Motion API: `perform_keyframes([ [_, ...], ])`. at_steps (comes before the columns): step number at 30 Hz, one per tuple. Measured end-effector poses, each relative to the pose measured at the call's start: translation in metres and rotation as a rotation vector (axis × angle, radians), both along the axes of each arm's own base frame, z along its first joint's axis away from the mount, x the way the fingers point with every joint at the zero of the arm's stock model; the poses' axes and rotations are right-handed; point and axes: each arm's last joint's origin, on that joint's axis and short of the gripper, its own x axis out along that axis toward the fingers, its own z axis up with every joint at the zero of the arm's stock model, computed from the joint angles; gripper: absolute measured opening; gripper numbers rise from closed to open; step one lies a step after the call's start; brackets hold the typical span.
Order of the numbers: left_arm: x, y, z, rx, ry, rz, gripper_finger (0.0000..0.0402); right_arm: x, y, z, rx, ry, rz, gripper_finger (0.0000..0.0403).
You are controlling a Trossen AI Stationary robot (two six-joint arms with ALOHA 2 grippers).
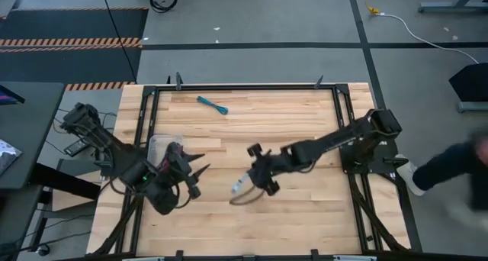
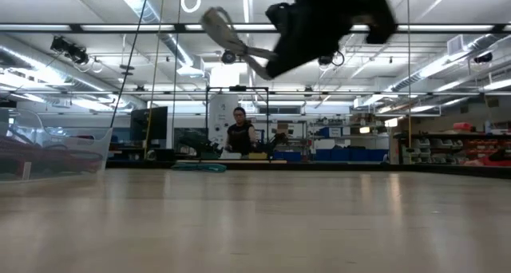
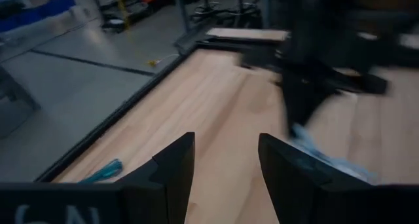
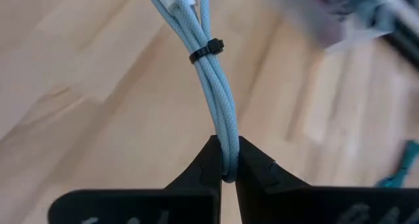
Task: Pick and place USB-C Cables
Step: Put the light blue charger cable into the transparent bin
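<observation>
A pale blue-grey cable bundle (image 4: 209, 80), bound by a black tie (image 4: 207, 50), is held in my shut right gripper (image 4: 226, 175) over the middle of the table (image 1: 263, 177). In the low view it hangs high above the wood (image 2: 227, 29). A teal cable (image 1: 212, 104) lies flat near the far edge; it also shows in the low view (image 2: 200, 167) and the left wrist view (image 3: 105, 171). My left gripper (image 1: 198, 172) is open and holds nothing, beside the clear tub (image 1: 162, 145); its fingers frame bare wood (image 3: 226, 158). The other cables are not clearly visible. My right gripper pinches the bundle's looped end (image 4: 227, 160) between its two fingertips. The fingers pinch across the cable, which runs straight out beyond them past the tie. The bundle is lifted clear of the table and sticks out from the gripper toward the left side (image 1: 239, 188).
The clear tub (image 2: 48, 149) stands at the table's left side with dark and reddish things inside. Black frame rails (image 1: 244, 87) run round the table. A person (image 2: 238, 133) stands in the room beyond, and another blurred person (image 1: 457, 169) is off the right edge.
</observation>
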Motion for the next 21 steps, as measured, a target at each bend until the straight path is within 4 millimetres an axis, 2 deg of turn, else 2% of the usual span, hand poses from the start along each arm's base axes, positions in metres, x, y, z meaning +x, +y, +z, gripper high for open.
perform_keyframes([
  [5, 0.003, -0.01, -0.01, 0.077, 0.062, -0.04, 0.0176, 0.017, -0.016, 0.017, 0.064, -0.175, -0.024, 0.0021],
  [10, 0.012, -0.01, -0.022, 0.129, 0.114, -0.018, 0.0176, 0.025, -0.015, 0.031, 0.086, -0.331, 0.007, 0.0021],
  [17, 0.019, -0.011, -0.031, 0.17, 0.156, -0.012, 0.0176, 0.03, -0.012, 0.042, 0.065, -0.449, 0.081, 0.0024],
  [21, 0.019, -0.013, -0.031, 0.171, 0.154, -0.019, 0.0176, 0.032, -0.017, 0.043, 0.048, -0.47, 0.076, 0.0023],
])
